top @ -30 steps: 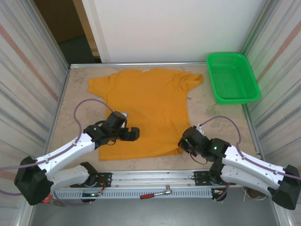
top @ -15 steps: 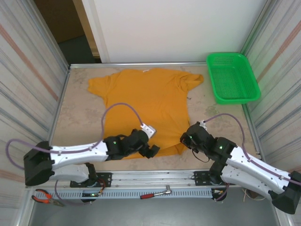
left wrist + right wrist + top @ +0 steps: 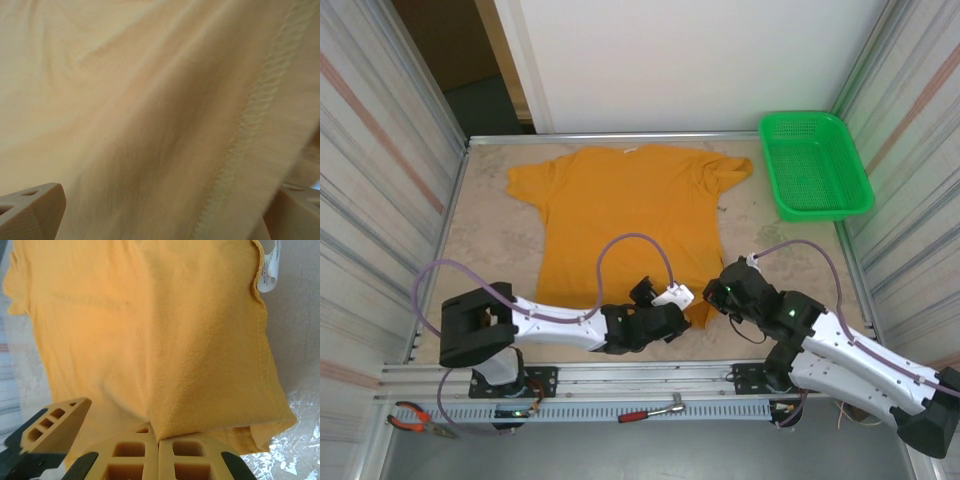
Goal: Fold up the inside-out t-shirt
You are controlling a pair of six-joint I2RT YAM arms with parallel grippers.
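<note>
The right gripper [image 3: 159, 446] pinches the inside-out t-shirt [image 3: 630, 210] at its hem corner, the cloth lying flat on the table [image 3: 485, 245] ahead. The left gripper [image 3: 665, 312], just beside it, is spread wide over the hem (nothing held). Closing on one layer would skew the fold.

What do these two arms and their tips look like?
The left arm and right arm are white shells with black joints; a purplish cable loops over each. Small green lights glow on the right one. The left end effector and right end effector carry tan plastic fingers with cut-out windows.
</note>
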